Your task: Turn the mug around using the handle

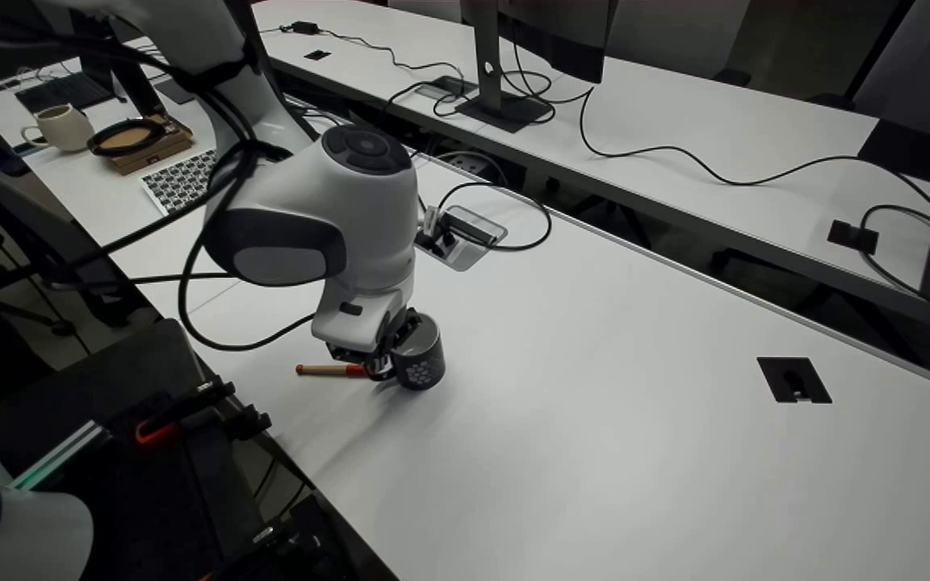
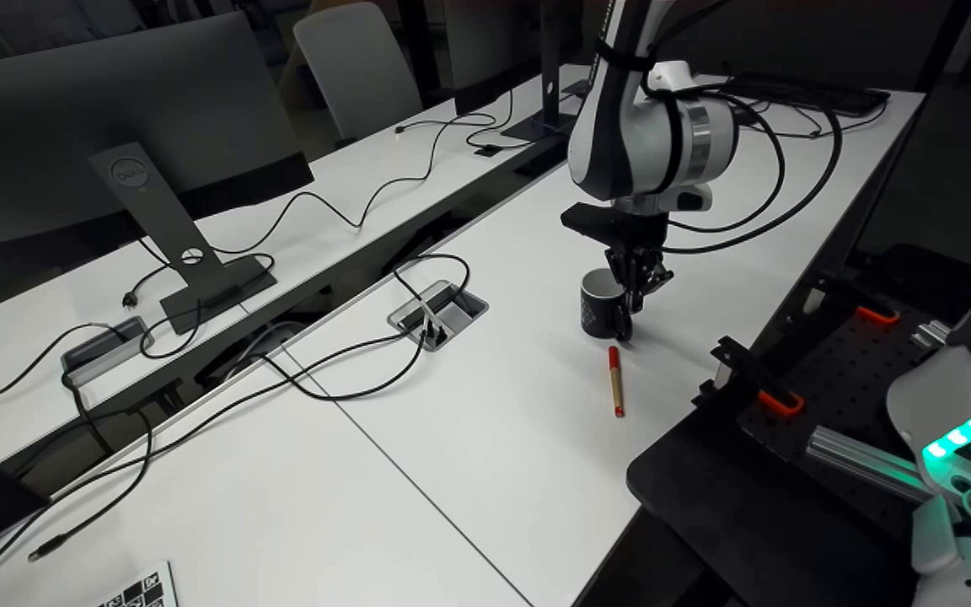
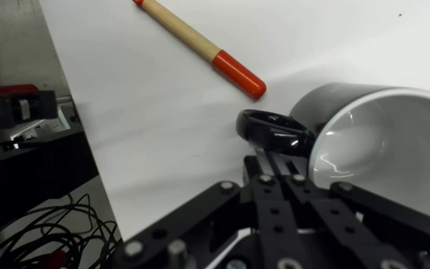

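Gripper [image 3: 273, 161], jaws closed together beside the handle [image 3: 279, 139], should push low and gently sideways so the mug [image 1: 421, 359] pivots without tipping.

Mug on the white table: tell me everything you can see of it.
The mug is a dark grey cylinder, ceramic by the look, with a pale printed pattern outside and a glossy, light grey inside. One shiny black loop handle juts from its side, near but not touching the red-capped marker pen. It stands upright on the white table. The shut gripper is right by the handle; whether they touch cannot be told.
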Robot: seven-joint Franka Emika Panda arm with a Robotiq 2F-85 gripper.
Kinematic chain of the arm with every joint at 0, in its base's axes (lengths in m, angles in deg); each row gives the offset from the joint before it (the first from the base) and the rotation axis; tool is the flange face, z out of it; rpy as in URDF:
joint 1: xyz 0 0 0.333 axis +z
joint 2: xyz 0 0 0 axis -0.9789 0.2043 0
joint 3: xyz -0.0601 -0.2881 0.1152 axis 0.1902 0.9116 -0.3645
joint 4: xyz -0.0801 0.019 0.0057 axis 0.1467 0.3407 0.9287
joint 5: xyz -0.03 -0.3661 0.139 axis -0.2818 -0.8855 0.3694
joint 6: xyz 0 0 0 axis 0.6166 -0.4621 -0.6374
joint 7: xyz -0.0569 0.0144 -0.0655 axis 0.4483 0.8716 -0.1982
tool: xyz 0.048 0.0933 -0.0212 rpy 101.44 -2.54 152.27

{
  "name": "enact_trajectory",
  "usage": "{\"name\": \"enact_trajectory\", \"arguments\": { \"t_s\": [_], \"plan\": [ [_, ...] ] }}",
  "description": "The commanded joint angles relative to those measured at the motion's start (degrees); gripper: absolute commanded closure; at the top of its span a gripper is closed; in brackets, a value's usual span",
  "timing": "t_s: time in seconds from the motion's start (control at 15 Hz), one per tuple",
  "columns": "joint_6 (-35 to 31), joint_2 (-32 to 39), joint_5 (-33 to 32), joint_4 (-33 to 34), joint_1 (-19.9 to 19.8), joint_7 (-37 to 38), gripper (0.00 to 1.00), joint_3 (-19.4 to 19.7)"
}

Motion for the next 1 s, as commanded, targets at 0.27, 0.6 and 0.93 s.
{"name": "enact_trajectory", "arguments": {
  "t_s": [0.27, 0.6, 0.93],
  "plan": [
    [-0.79, -1.11, 2.42, -0.99, -1.39, -2.13, 1.0, -2.8],
    [-0.87, -1.17, 1.92, -0.93, -0.63, -2.5, 1.0, -2.81],
    [-0.94, -1.18, 1.66, -0.74, -0.16, -3.26, 1.0, -3.18]
  ]
}}
